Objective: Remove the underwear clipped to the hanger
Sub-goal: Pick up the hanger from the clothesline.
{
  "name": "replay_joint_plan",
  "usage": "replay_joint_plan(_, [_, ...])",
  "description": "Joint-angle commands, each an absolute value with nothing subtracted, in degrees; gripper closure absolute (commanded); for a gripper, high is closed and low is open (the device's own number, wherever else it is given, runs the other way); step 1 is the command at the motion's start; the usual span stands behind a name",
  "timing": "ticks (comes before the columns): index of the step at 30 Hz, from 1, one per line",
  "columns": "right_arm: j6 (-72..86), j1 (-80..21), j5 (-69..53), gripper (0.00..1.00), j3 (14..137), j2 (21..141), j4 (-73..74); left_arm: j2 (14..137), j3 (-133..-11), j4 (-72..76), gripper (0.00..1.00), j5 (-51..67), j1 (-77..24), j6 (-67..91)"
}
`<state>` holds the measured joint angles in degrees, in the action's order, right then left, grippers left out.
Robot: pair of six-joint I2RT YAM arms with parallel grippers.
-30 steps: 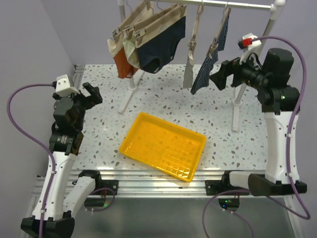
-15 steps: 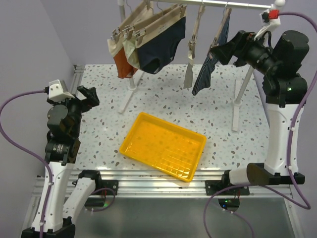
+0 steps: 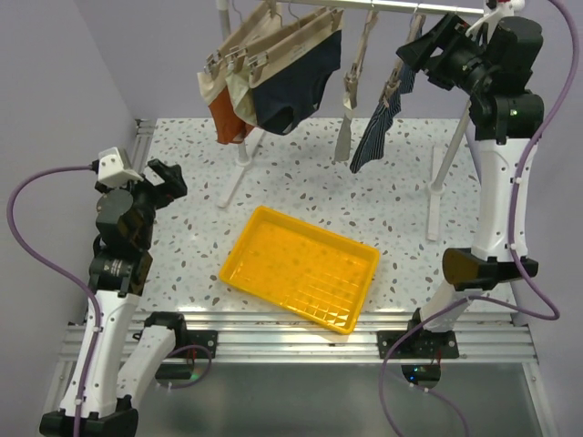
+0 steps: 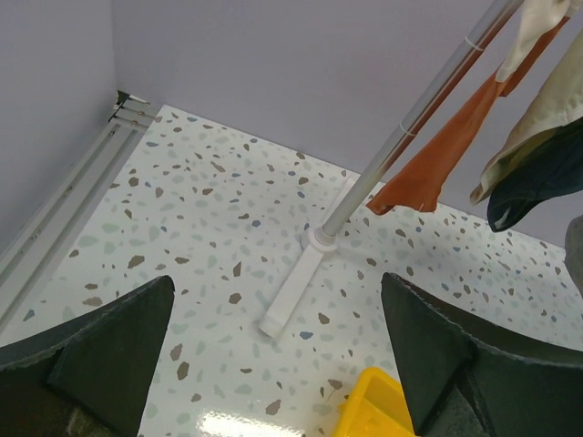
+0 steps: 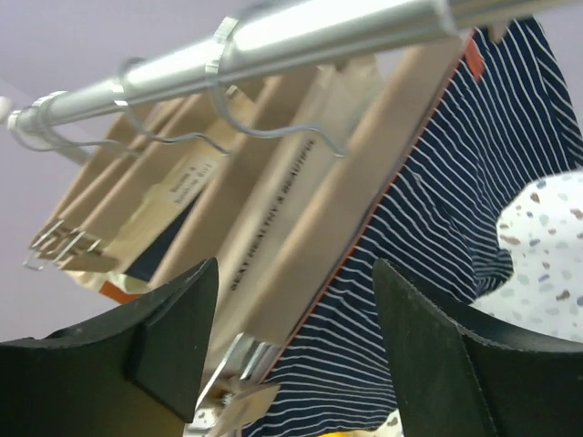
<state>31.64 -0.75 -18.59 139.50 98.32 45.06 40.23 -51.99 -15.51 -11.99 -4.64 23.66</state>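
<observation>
Several underwear hang from clip hangers on a silver rail: orange-red, cream, solid navy, grey-white and striped navy. My right gripper is raised to the rail, at the top of the striped pair's hanger. In the right wrist view this gripper is open, its jaws either side of the tan hanger and the striped underwear, with a metal clip below. My left gripper hangs open and empty above the table's left side.
A yellow tray lies in the middle of the speckled table. The rack's white legs and right post stand behind it. The left wrist view shows one rack foot, the tray's corner and the side wall.
My right arm has risen from beside the striped underwear up to its hanger at the rail, and its jaws have narrowed somewhat. The left arm shifted only slightly.
</observation>
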Motion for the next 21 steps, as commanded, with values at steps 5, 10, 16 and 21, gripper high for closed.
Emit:
replay_joint_plan(5, [32.78, -1.40, -14.33, 0.32, 142.38, 99.05, 47.46, 38.15, -50.80, -14.68, 0.00, -13.01, -4.83, 25.14])
replay_joint_plan(10, [31.99, -2.81, -12.93, 0.33, 142.38, 99.93, 47.20, 37.62, -50.27, -14.77, 0.00, -13.36, -4.83, 25.22])
replay_joint_plan(16, [29.80, -5.18, -9.67, 0.33, 143.79, 101.86, 47.90, 37.00, -50.10, -14.94, 0.00, -13.36, -4.83, 25.84])
replay_joint_plan(21, [27.60, -5.36, -7.56, 0.39, 144.05, 102.57, 49.13, 36.04, -49.49, -15.29, 0.00, -13.62, -4.83, 26.37])
